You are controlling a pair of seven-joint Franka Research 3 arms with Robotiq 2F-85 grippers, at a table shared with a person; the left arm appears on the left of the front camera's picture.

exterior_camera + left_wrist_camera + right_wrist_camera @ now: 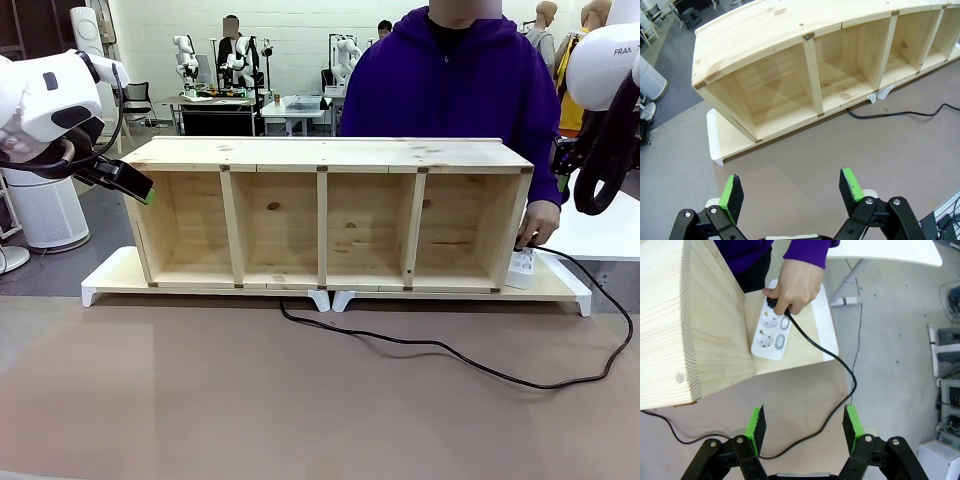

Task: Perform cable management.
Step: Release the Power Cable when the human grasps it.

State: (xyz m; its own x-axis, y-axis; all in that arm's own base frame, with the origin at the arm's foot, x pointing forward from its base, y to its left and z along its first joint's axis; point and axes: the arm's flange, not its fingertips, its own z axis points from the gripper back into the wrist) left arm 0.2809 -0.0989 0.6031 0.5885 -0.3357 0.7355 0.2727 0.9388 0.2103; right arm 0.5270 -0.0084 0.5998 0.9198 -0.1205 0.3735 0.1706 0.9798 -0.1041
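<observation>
white wall (300,30) | grey floor (60,265) — far workbenches (290,108)

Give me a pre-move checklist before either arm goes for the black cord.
1. Left gripper open, nothing held: ok.
2. Right gripper open, nothing held: ok.
3. Thin black power cable lying free on the brown tabletop: ok.
4. Person's hand clear of the plug at the white power strip: not ok, hand grips it.
5. Cable's other end, under the pale wooden shelf unit: cannot tell.
</observation>
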